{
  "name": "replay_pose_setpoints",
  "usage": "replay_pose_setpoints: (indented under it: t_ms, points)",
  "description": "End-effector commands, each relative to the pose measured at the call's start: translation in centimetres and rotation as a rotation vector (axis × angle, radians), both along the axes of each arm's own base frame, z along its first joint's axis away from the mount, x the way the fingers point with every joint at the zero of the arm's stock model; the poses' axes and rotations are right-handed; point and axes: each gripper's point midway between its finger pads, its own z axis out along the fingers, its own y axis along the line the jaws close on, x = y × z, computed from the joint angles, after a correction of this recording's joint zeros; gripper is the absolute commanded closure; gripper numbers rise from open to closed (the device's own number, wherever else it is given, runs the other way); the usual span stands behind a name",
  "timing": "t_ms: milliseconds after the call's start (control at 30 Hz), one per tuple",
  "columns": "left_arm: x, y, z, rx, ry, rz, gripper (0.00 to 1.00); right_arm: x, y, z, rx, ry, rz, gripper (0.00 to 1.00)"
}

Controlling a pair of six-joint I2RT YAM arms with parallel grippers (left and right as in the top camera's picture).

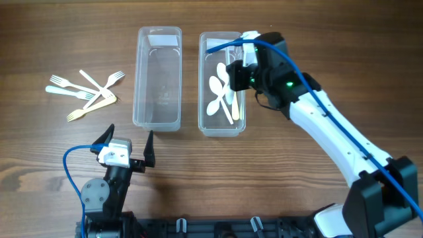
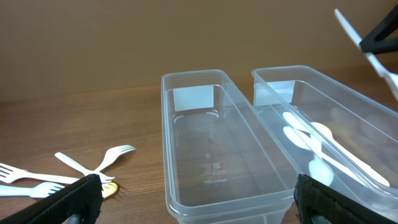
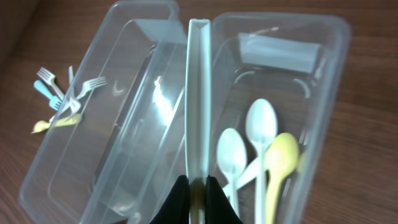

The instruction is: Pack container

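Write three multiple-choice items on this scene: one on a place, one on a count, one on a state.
1. The forks lie:
A in a gripper
B on the table, left of the containers
C under a lid

2. The containers number:
A two
B three
C four

3. The right gripper is:
A open
B out of view
C shut on a white utensil

Key:
1 B, they rest on the table.
2 A, two stand side by side.
3 C, it pinches the utensil.
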Motion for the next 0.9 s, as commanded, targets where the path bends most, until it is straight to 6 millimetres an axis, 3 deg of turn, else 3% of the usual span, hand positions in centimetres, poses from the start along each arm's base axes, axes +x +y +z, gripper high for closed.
replay_pose_setpoints:
  t_ms: [0,33,100,133,167,233,333,367,467,533,567,633,867]
  points:
    - [0.0,0.1,-0.1,0.015,-0.005,0.003,0.00,-0.2,1.5,-1.6,0.027,0.056,0.005,0.77]
    - [0.0,0.1,-0.1,0.015,-0.005,0.003,0.00,-0.3,1.6,-1.8,0.024,0.061,0.007,0.62]
    - [0.0,0.1,-0.1,0.015,-0.005,0.003,0.00,-0.2,1.6,-1.9,0.023,0.060,0.009,0.20]
    - [0.0,0.1,-0.1,0.015,-0.005,0.003,0.00,-0.1,1.6,-1.7,0.025,0.049,0.005,0.06]
    - [0.0,0.1,-0.1,0.015,-0.005,0.003,0.00,0.2,1.4,-1.3,0.026,0.035,-0.004,0.00]
    - [0.0,0.1,-0.1,0.015,-0.005,0.003,0.00,1.1,-0.4,0.6,-0.010,-0.037,-0.086,0.00]
    - [0.0,0.1,-0.1,0.015,-0.005,0.003,0.00,2.1,-6.6,5.3,-0.091,-0.165,-0.300,0.00]
    - [0.0,0.1,-0.1,0.015,-0.005,0.003,0.00,1.8,-10.3,8.3,-0.115,-0.231,-0.409,0.00]
    - [0.0,0.1,-0.1,0.015,-0.005,0.003,0.00,-0.1,-17.6,12.7,-0.162,-0.312,-0.615,0.00]
    - [0.0,0.1,-0.1,0.015,-0.005,0.003,0.00,-1.5,-20.3,15.4,-0.141,-0.370,-0.689,0.00]
    - [0.0,0.1,-0.1,0.015,-0.005,0.003,0.00,-2.5,-21.4,17.1,-0.123,-0.408,-0.717,0.00]
    - [0.0,0.1,-0.1,0.015,-0.005,0.003,0.00,-3.1,-21.6,18.1,-0.109,-0.433,-0.724,0.00]
    - [0.0,0.1,-0.1,0.015,-0.005,0.003,0.00,-1.8,-21.4,16.0,-0.138,-0.381,-0.717,0.00]
